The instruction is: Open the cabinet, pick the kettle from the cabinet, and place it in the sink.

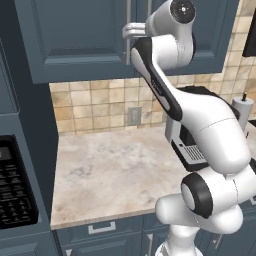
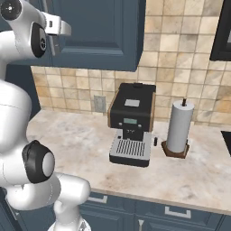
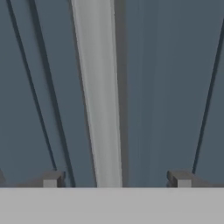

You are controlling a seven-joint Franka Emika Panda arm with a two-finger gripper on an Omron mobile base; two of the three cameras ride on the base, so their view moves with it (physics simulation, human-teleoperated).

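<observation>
Hand view shows you the gripper point(image 3: 116, 179) with its fingers spread apart, one on each side of the silver handle point(image 3: 98, 92) of the cabinet point(image 1: 75, 35), which is closed. You are at the first step, the door. I judge you must close on the handle, then pull. The kettle is presumably inside.

The cabinet point(image 1: 75, 35) doors stand shut, so their flat fronts bar any reach inside. In the hand view a silver handle point(image 3: 99, 94) runs between the spread fingertips point(image 3: 51, 178), with free room on both sides of the bar. Below, the counter point(image 1: 110, 170) lies bare on its left stretch; to the right the coffee machine point(image 2: 131, 124) and paper towel roll point(image 2: 179, 127) stand on it
</observation>
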